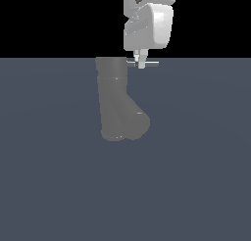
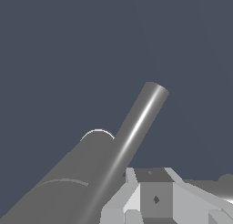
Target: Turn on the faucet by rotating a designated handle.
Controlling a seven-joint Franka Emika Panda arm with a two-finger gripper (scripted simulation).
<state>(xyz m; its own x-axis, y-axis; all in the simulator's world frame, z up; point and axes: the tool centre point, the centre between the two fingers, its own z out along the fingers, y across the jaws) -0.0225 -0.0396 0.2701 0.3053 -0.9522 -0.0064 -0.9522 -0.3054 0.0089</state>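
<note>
The faucet (image 1: 113, 95) is a matte grey upright cylinder with a thick branch spout (image 1: 136, 125) angling down toward the exterior view's right. Its handle (image 1: 152, 64), a thin light-grey rod, sticks out sideways from the top toward the exterior view's right. My white gripper (image 1: 141, 62) hangs straight down onto the rod's middle, fingers pressed together with nothing between them. In the wrist view the shiny handle (image 2: 136, 127) runs past the shut fingers (image 2: 155, 198), right beside them, with the faucet (image 2: 68, 186) body behind it. Whether the fingers touch the rod is unclear.
A flat dark blue-grey floor (image 1: 196, 176) spreads all around the faucet. The white arm (image 1: 149, 24) comes down from above, over the handle.
</note>
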